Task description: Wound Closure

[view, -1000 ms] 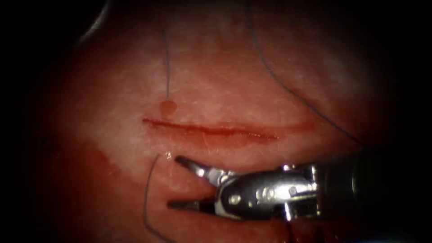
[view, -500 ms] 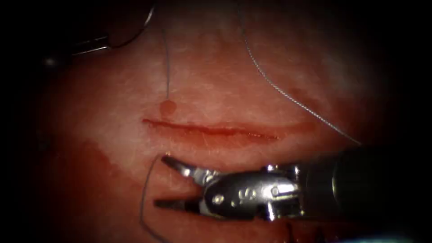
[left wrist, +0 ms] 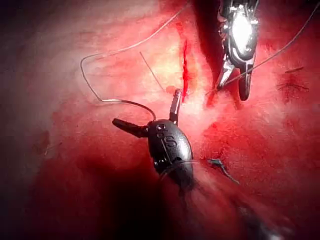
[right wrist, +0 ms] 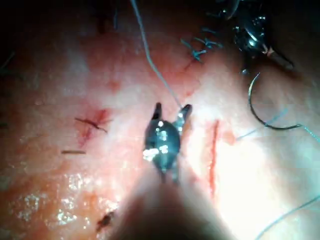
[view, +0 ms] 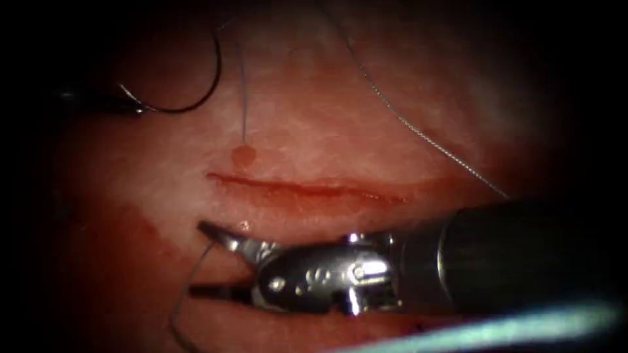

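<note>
Endoscope view: my right tool [view: 196, 257] has its jaws apart, empty, astride the thread [view: 183, 294] below the cut [view: 307, 188]. The needle [view: 196, 104] lies free of tissue by the left tool [view: 127, 103]; its grip I cannot tell. Grasping the thread probably needs a clean closure, without tissue.

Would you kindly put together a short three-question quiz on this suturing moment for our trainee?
1. True or false: the needle is driven into the tissue.
2. The right claw is: A shut on the needle; B open, holding nothing, with thread beside it; C shut on the tissue.
3. Short answer: at which tool does the needle's end sit?
Key: 1 false, it is out of the tissue; 2 B; 3 the left claw.
</note>
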Robot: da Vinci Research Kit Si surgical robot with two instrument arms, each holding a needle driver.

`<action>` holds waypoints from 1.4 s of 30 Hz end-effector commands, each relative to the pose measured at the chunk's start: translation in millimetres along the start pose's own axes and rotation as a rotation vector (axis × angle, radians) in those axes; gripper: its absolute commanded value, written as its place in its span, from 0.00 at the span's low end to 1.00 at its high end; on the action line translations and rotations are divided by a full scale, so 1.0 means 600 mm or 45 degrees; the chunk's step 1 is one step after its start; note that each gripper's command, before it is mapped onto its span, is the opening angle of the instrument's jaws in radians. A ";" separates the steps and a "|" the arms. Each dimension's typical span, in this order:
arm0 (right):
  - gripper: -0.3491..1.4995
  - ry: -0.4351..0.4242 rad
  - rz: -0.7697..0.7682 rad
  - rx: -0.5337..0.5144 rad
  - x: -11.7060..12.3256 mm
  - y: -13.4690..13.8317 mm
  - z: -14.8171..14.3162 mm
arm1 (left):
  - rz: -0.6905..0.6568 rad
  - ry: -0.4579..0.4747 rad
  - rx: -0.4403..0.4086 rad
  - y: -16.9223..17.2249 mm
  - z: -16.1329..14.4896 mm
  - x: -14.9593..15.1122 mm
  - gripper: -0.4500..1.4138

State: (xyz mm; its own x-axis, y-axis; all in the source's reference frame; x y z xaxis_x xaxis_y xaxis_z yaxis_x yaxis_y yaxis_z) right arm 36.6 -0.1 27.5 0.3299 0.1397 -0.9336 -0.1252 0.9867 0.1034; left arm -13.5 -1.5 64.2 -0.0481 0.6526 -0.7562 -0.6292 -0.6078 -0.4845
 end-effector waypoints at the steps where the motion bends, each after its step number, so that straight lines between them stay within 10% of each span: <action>1: 0.00 0.028 0.008 0.047 -0.0004 -0.0021 0.0003 | -0.012 -0.012 -0.007 0.0023 -0.0023 -0.0010 0.74; 20: 0.00 0.005 0.019 0.042 0.0022 -0.0027 -0.0011 | 0.071 -0.118 -0.210 0.0266 -0.0115 0.0082 0.59; 21: 0.35 -0.004 0.023 -0.005 0.0011 -0.0011 -0.0006 | 0.090 -0.141 -0.239 0.0303 -0.0113 0.0088 0.59; 26: 0.61 -0.015 0.020 -0.028 -0.0012 0.0005 0.0000 | 0.162 -0.230 -0.303 0.0395 -0.0109 0.0097 0.59; 29: 0.55 -0.013 0.012 -0.032 -0.0025 0.0004 0.0003 | 0.219 -0.287 -0.359 0.0459 -0.0110 0.0106 0.59; 32: 0.00 -0.021 0.006 -0.017 -0.0032 0.0000 0.0003 | 0.261 -0.312 -0.418 0.0526 -0.0114 0.0124 0.59; 42: 0.00 -0.038 -0.001 0.018 -0.0036 -0.0007 0.0008 | 0.324 -0.351 -0.263 0.0562 -0.0105 0.0187 0.65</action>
State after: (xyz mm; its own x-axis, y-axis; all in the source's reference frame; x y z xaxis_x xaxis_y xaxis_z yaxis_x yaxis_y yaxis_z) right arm 35.8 0.3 29.3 0.3583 0.1382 -0.9233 -0.1141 0.9881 0.1036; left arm -29.7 -15.8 36.0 -0.4217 0.5471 -0.7231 -0.4310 -0.8226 -0.3709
